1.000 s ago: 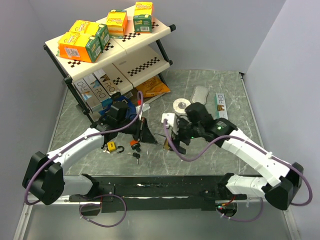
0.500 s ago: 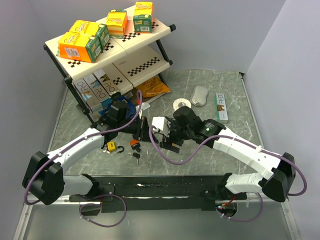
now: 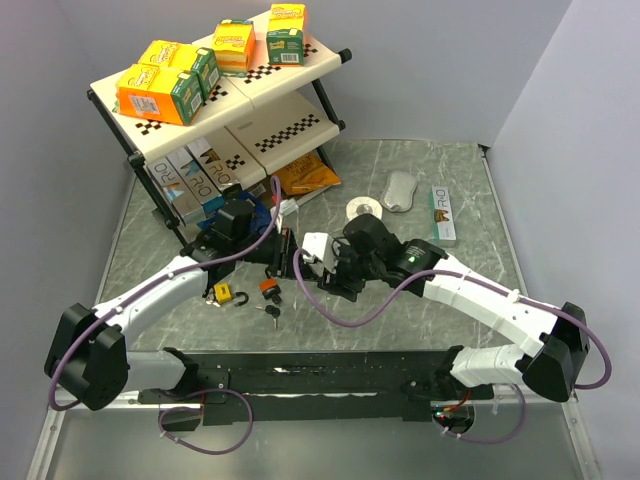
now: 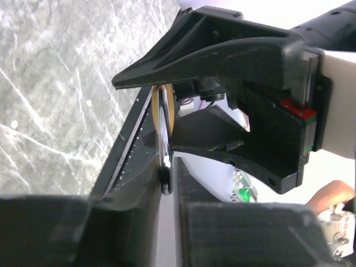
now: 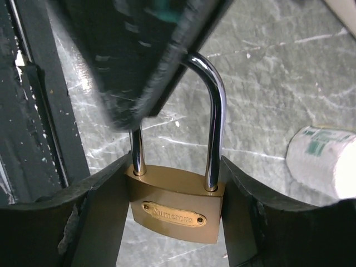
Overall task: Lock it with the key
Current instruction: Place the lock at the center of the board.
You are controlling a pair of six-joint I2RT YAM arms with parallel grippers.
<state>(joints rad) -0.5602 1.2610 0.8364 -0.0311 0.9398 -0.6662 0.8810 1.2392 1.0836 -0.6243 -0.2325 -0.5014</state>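
Brass fills the middle of my right wrist view. The brass padlock (image 5: pixel 175 208) stands upright between the fingers (image 5: pixel 100 222) of the right hand (image 5: pixel 177 167), one finger pressed against each flank of its body, so that hand is clamped on the lock. Its nameplate faces the camera, and both legs of the steel shackle (image 5: pixel 214 111) meet the top of the body.

A blurred black finger of the left hand (image 4: pixel 168 172) crosses the shackle's arch from the upper left. On my left wrist feed I see the lock edge-on. The shackle runs down into the slot between that hand's fingers (image 4: pixel 133 222), which stand almost together. The steel lies against one finger and a sliver of light shows at the other, so I cannot tell whether that hand is really pinching it.

From overhead the two hands meet nose to nose over the grey marbled surface (image 3: pixel 420 170), just in front of the shelf rack (image 3: pixel 280 130). The lock is held up between them, clear of the stone. On the surface just near of the left hand lie an orange padlock (image 3: pixel 268 289), a yellow padlock (image 3: pixel 226 294) and what looks like a small key (image 3: pixel 272 312).
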